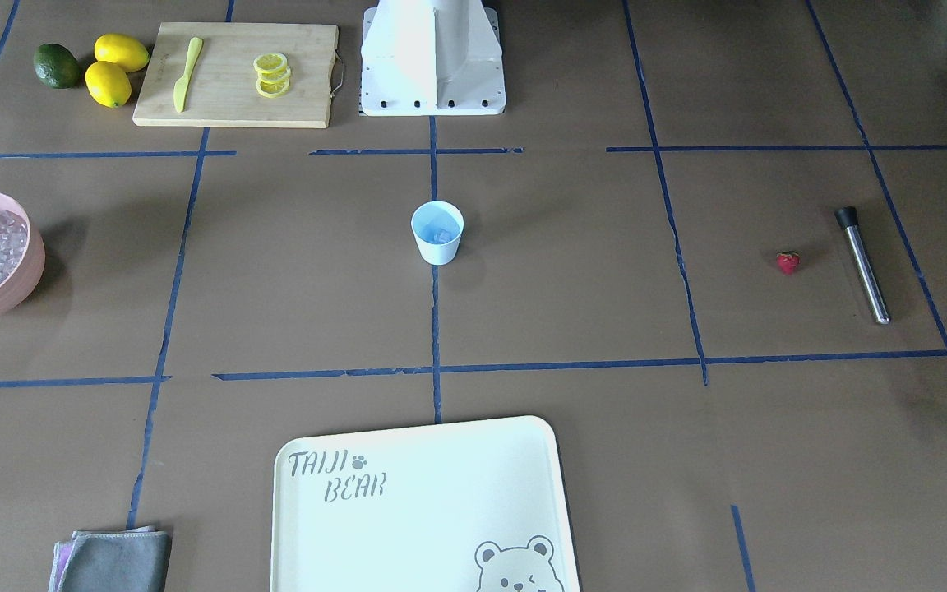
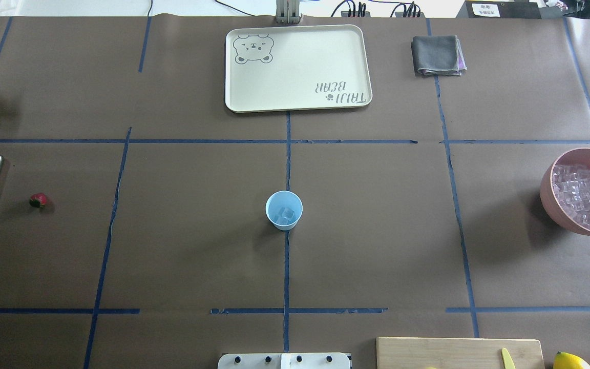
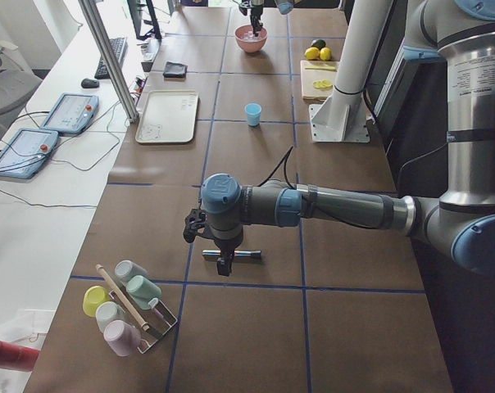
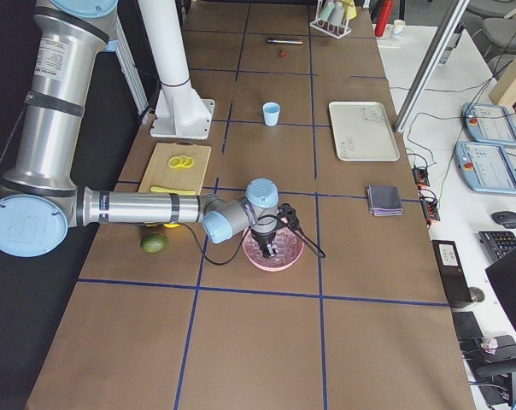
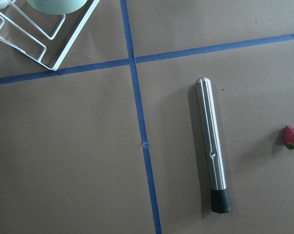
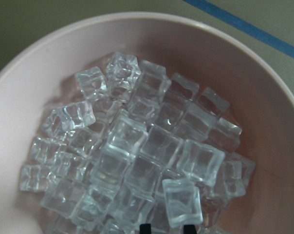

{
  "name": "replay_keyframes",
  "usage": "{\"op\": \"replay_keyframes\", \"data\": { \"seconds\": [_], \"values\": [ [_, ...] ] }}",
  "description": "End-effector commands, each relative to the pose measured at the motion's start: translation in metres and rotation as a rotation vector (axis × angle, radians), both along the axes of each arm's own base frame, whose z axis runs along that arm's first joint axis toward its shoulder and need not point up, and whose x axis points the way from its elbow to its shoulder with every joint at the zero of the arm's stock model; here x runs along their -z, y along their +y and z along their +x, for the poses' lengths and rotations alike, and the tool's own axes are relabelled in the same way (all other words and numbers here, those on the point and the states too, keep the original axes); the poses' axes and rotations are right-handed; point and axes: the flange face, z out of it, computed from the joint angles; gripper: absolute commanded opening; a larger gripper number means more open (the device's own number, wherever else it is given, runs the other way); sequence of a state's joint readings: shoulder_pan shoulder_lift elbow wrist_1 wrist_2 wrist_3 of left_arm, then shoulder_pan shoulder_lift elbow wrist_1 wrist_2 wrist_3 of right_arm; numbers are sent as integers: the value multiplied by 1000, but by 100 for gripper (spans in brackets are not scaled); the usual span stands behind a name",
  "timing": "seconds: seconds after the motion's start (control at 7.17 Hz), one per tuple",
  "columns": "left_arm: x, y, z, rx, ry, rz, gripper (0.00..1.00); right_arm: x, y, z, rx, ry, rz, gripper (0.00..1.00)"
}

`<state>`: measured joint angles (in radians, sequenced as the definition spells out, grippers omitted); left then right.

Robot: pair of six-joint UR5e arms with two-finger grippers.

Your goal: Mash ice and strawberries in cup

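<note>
Hangs right gripper over ice in pink bowl at bench's right edge, jaws slightly parted, grasp unclear; left gripper empty, open or shut untellable.

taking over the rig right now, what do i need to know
Left hand: over the steel muddler, open or shut unclear.
Right hand: closing, above the ice in the pink bowl.
Cup: table centre, a few cubes inside.
Strawberry: on the table beside the muddler.
Done: some ice in. Left: add strawberry, mash.
</note>
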<state>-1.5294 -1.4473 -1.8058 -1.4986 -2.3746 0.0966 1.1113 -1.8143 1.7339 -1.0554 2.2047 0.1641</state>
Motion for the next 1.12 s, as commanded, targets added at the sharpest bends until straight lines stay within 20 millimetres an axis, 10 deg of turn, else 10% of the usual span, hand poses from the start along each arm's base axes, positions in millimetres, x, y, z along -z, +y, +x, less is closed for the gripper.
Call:
{"op": "replay_keyframes", "data": {
  "seconds": [0.0, 0.14, 0.42, 0.98],
  "values": [
    [0, 0, 0, 0, 0, 1, 100, 3, -2, 6, -11, -14, -1, 3],
    [1, 0, 0, 0, 0, 2, 100, 3, -2, 9, -17, -14, -3, 12],
    [1, 0, 0, 0, 0, 2, 100, 4, -3, 13, -34, -14, -6, 75],
    [2, -1, 0, 0, 0, 5, 100, 34, -24, 6, -68, 8, -69, 81]
  ]
}}
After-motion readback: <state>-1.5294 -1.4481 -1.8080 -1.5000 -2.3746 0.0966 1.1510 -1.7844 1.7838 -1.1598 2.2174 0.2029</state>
